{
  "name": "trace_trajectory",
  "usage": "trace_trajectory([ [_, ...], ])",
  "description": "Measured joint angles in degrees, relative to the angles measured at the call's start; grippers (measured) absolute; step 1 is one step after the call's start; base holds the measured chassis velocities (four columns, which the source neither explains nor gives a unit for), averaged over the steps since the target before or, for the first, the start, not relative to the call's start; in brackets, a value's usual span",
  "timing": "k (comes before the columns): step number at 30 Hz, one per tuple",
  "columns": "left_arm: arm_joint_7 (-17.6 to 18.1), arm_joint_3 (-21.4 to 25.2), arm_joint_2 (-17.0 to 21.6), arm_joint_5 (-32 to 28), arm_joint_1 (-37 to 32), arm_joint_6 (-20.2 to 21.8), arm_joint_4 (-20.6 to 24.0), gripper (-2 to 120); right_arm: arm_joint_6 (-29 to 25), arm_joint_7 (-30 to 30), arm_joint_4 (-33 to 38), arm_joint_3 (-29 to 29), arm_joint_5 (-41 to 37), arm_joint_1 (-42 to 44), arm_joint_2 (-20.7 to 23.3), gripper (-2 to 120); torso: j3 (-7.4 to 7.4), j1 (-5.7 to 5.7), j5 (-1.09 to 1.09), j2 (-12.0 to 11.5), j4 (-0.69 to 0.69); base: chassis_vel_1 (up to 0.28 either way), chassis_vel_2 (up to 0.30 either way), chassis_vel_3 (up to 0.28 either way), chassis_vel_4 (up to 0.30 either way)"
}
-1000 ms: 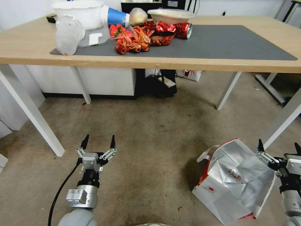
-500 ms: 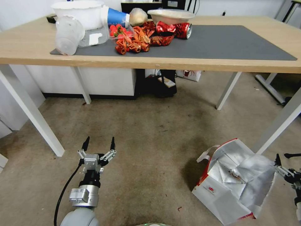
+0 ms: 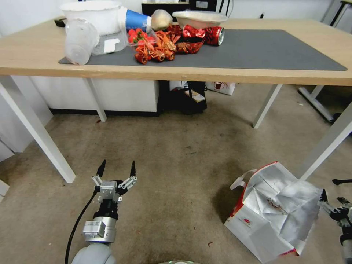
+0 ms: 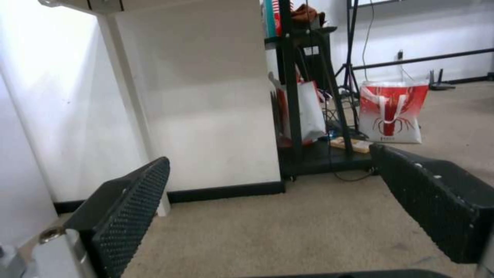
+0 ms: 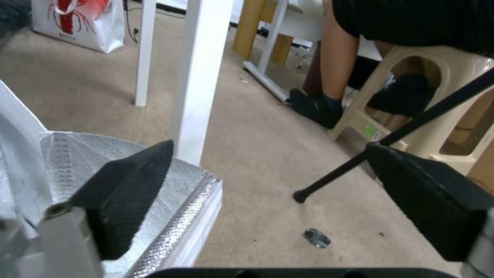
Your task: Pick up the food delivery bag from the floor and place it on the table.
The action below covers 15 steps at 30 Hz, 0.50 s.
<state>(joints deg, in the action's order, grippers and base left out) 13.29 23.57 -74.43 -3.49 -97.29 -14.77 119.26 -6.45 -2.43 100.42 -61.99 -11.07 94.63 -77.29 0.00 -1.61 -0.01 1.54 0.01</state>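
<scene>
step: grab bag (image 3: 275, 209) rim | right gripper (image 3: 335, 205) spread empty beside bag, should straddle foil edge | left gripper (image 3: 116, 171) spread, well apart from bag

Left black two-finger gripper (image 3: 117, 169): jaws spread wide, fingertips pointing forward, silver wrist below, arm low at front-left. Right black two-finger gripper (image 3: 333, 200): jaws spread wide, low at far right.

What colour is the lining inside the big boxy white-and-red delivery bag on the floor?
Silver foil lining, clearest in the head view.
</scene>
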Motion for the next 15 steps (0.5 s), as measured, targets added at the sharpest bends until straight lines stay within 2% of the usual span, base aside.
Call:
trace_trajectory([
  [15,0.24,-0.08,0.06,0.43,-0.01,-0.29,-0.26,98,2.47,0.11,-3.07,2.78,-2.06,-3.40,0.07,88,0.00,0.00,0.00,0.00,0.00,0.000,0.000,0.000,0.000],
])
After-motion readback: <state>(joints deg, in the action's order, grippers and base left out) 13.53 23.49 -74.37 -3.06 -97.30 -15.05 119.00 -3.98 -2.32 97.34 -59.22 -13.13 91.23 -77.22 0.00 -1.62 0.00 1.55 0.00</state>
